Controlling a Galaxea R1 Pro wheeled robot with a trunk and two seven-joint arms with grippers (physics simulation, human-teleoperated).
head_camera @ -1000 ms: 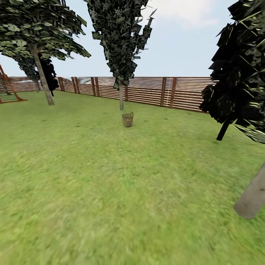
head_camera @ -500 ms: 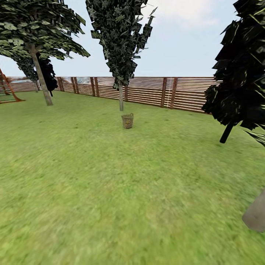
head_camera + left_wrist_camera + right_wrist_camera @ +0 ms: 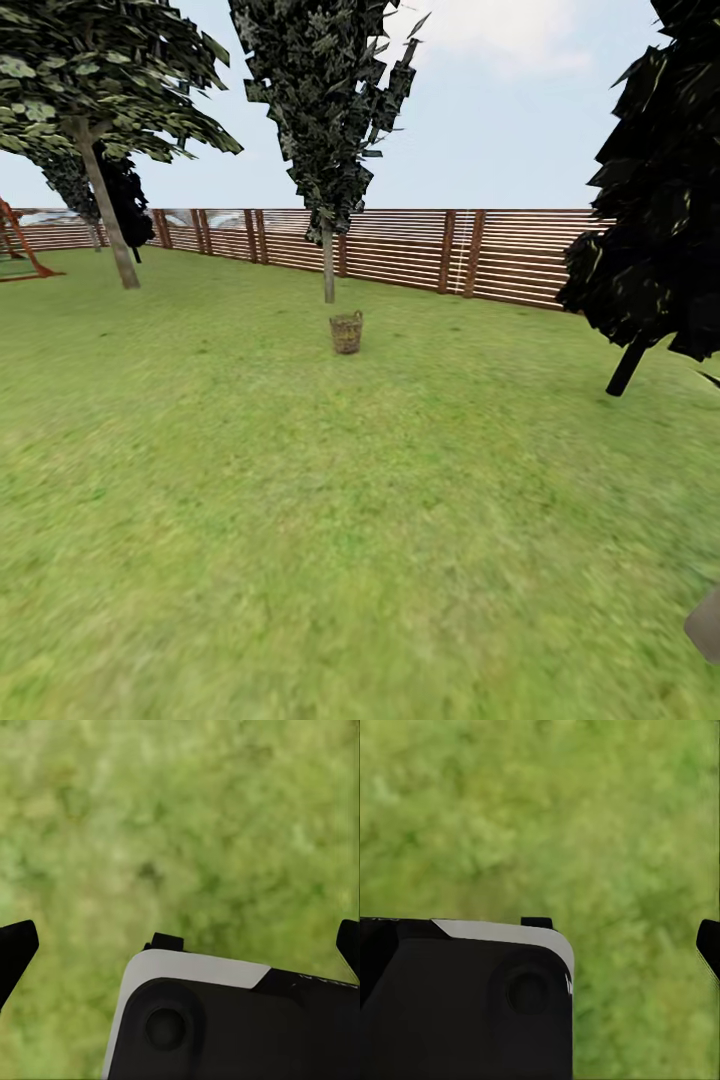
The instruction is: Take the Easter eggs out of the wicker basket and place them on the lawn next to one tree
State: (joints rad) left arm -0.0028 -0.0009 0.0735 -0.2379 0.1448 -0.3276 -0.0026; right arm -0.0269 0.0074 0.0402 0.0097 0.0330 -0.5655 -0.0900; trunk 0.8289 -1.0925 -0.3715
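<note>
The wicker basket [image 3: 346,333] stood upright on the lawn [image 3: 300,520], far from the lawn's near edge and just in front of a slim-trunked tree [image 3: 328,262] by the wooden fence [image 3: 470,252]. If eggs were inside it, I could not tell at this distance. A tree [image 3: 110,225] with a thicker grey-brown trunk stood near the far left corner. The left gripper [image 3: 177,945] hung above the grass with fingers wide apart and empty. For the right gripper [image 3: 709,945], one fingertip was visible, so I cannot tell its state.
</note>
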